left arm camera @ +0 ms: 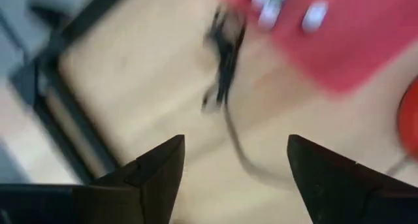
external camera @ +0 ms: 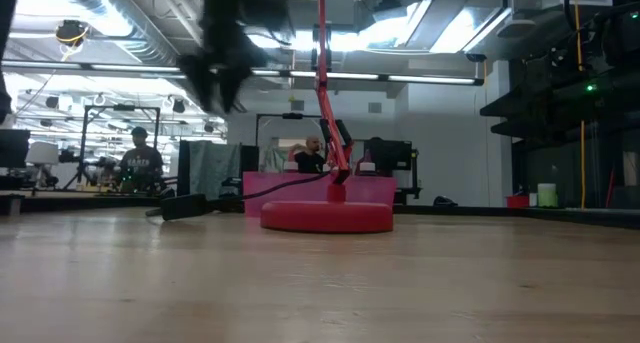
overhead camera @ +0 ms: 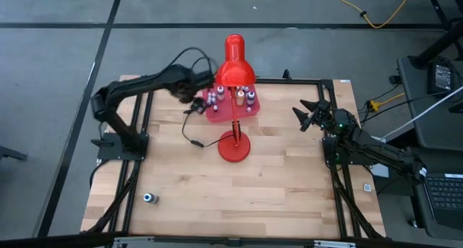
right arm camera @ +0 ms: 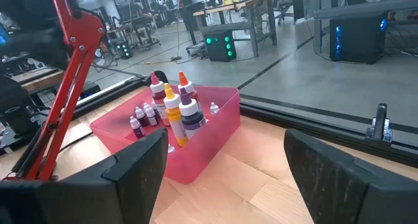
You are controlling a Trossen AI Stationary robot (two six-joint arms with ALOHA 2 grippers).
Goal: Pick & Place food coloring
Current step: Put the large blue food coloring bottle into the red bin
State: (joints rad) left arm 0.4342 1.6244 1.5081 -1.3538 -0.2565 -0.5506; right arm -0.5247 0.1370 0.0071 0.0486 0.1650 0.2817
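with most food coloring bottles (overhead camera: pixel 230 97) lodged in the pink tray (overhead camera: pixel 217 116), a placing step is judged finished beside it; left gripper (left arm camera: pixel 228 162) and right gripper (right arm camera: pixel 222 162) jaws released; one bottle (overhead camera: pixel 149 198) remains to be fetched.

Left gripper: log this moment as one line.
left gripper: open, empty, beside pink tray | right gripper: open, waiting | one bottle outside tray

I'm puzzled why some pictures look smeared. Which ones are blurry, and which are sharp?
Left wrist view: smeared throughout, the pink tray and black cable streaked. Low view: the left hand is a dark blur, while the lamp base is crisp. Right wrist view: the bottles look sharp.
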